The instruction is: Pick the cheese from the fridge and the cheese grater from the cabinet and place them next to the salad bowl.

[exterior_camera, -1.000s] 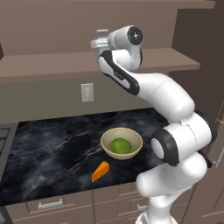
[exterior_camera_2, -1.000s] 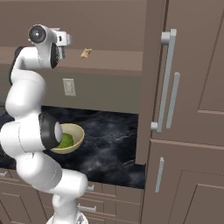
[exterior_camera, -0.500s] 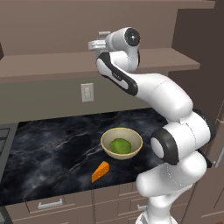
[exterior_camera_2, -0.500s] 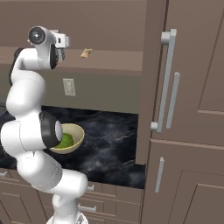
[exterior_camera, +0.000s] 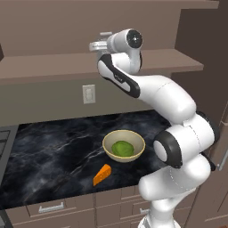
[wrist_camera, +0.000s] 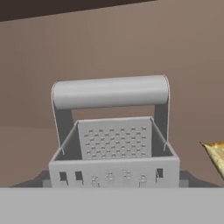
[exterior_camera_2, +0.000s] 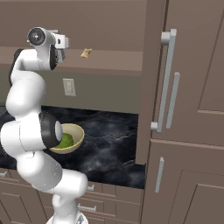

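Note:
In the hand view the grey cheese grater [wrist_camera: 114, 144] stands upright on the cabinet shelf, straight ahead and very close. My gripper [wrist_camera: 113, 181] is open, and its dark fingertips [wrist_camera: 40, 180] sit low on either side of the grater's base. I cannot tell whether they touch it. The arm reaches high, so the gripper [exterior_camera: 96, 45] is at the brown cabinet shelf board [exterior_camera: 44, 67]. The orange cheese [exterior_camera: 102, 174] lies on the black counter, just in front and left of the cream salad bowl [exterior_camera: 124, 146] with its green mound. The fridge is in view.
A small tan scrap [exterior_camera_2: 86, 53] lies on the shelf to the right of the grater. A tall brown panelled column with long grey handles [exterior_camera_2: 168, 83] rises at the right. A wall socket [exterior_camera: 89, 94] sits below the shelf. The black marble counter [exterior_camera: 53, 151] extends left.
The hand has shifted only slightly at the shelf. The cheese and the bowl have not moved.

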